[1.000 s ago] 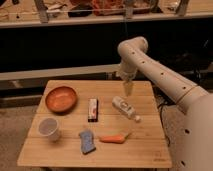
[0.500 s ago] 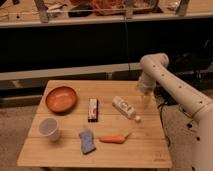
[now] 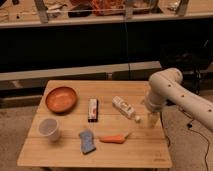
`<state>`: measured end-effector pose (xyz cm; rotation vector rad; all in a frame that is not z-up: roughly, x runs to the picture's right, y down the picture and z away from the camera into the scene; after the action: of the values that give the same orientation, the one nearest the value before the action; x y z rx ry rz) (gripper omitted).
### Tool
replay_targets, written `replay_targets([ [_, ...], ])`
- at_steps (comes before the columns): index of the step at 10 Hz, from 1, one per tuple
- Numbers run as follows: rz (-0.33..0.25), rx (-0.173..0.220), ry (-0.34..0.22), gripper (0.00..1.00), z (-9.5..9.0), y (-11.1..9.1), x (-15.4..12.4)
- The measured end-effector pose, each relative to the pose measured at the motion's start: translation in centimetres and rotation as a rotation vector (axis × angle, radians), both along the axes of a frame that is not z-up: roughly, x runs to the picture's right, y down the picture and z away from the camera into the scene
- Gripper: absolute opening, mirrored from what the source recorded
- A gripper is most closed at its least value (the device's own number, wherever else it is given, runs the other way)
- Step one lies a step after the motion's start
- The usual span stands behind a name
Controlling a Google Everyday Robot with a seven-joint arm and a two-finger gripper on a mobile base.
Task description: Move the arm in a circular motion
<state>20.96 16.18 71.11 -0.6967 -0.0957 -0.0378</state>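
We see a dim room with a dark counter and shelf behind, and in front a light wooden table of jointed planks. On it lie a round orange bowl, a white cup, a dark flat bar with a red and white label, a white bottle on its side, a blue sponge and a carrot. We cannot read the writing on the bar or the bottle.

The arm comes in from the lower right, a thick, smooth cream tube dotted with small dark holes. Its bulbous elbow is above the table's right edge. The narrower pale gripper hangs down from it over the right side of the table, just beside the bottle's cap. We cannot tell whether it is released or clenched.

Against the earlier frames, the elbow has swung to the right and lower, and the gripper has come from above the bottle to the table's right edge. The objects lie where they were.
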Motion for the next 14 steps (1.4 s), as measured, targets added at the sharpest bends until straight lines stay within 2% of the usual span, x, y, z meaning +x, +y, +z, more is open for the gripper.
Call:
replay_targets([
  [1,-0.006,0.016,0.006,0.8,-2.0,0.6,-1.0],
  [2,-0.016,0.042,0.004,0.8,-4.6,0.9,-3.2],
  [3,-0.023,0.057,-0.002,0.8,-6.0,0.9,-4.7],
  [5,-0.049,0.102,-0.067,0.8,-8.7,-0.1,-9.6],
  [6,-0.07,0.124,-0.113,0.8,-9.1,-1.0,-11.9],
  [7,-0.09,0.137,-0.142,0.8,-9.0,-1.8,-13.2],
  [8,-0.127,0.157,-0.168,0.8,-8.5,-3.0,-14.8],
  [9,-0.183,0.174,-0.204,0.8,-7.8,-4.2,-17.7],
  [11,-0.254,0.195,-0.239,0.8,-6.5,-6.2,-21.1],
  [12,-0.304,0.21,-0.256,0.8,-4.7,-8.5,-23.3],
  [14,-0.337,0.214,-0.256,0.8,-2.4,-11.4,-24.2],
])
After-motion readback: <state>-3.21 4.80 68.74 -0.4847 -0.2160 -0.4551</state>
